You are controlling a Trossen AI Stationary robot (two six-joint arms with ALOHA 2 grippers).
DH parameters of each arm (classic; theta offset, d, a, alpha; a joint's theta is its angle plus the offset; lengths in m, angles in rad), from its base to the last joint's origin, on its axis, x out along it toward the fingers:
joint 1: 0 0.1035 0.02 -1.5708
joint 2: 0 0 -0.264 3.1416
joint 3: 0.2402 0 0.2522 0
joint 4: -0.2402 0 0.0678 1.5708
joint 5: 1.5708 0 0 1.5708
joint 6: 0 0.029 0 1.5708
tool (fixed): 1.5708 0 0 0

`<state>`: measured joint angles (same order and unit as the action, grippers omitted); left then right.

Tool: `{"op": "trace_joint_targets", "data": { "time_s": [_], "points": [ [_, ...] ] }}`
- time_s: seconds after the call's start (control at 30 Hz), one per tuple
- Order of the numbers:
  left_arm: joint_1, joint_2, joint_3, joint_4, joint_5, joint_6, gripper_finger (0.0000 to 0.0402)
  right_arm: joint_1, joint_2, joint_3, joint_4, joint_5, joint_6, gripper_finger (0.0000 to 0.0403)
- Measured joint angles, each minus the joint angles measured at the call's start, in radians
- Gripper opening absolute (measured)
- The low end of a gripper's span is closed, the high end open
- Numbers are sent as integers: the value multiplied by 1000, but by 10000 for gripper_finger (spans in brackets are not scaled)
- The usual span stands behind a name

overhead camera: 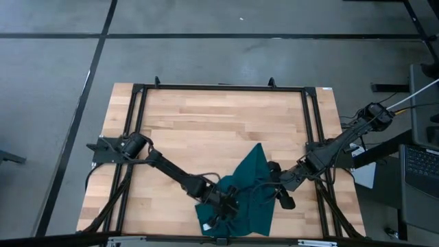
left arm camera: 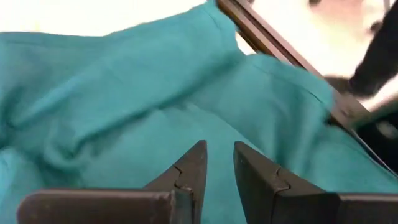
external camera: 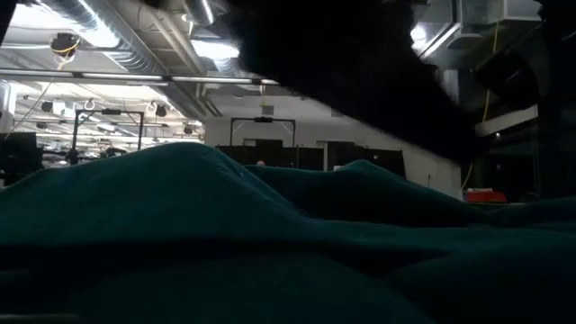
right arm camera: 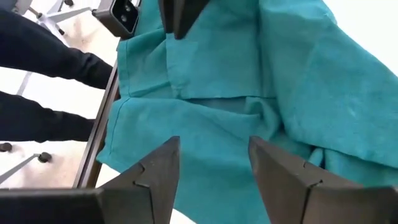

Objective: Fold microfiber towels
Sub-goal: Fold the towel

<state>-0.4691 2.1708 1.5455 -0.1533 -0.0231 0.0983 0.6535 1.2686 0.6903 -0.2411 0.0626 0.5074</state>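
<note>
- High view: the microfiber towel lies rumpled at the near edge of the table, near the middle of that edge, its long axis running from a peak pointing at the far edge down to a broad base at the near edge. The left gripper sits over the cloth's left half; the right gripper sits at its right border. Both are above the cloth, the left deeper in.
- Low view: the towel fills the foreground in soft ridges; a dark arm blocks the top.
- Left wrist view: the left gripper is narrowly parted, hovering just above the towel, gripping nothing.
- Right wrist view: the right gripper is about half open and empty, the towel directly ahead.
</note>
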Motion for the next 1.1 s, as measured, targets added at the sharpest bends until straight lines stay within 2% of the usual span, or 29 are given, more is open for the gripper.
{"op": "trace_joint_targets", "data": {
  "time_s": [0.43, 0.6, 0.77, 0.93, 1.1],
  "points": [
    [73, 66, 1, 143, 110, 2, 75, 62, -1, 0, -47, 1, 79, 216],
    [79, 94, -1, 113, 174, 4, 75, 62, -1, 0, -47, 2, 84, 225],
    [86, 113, 0, 102, 173, 28, 79, 62, -1, 0, -43, 24, 90, 223],
    [86, 123, 5, 67, 121, 35, 88, 62, -1, 0, -23, 35, 113, 210],
    [94, 127, 6, 31, 75, 1, 70, 62, -1, 0, -11, 41, 123, 198]
  ]
}}
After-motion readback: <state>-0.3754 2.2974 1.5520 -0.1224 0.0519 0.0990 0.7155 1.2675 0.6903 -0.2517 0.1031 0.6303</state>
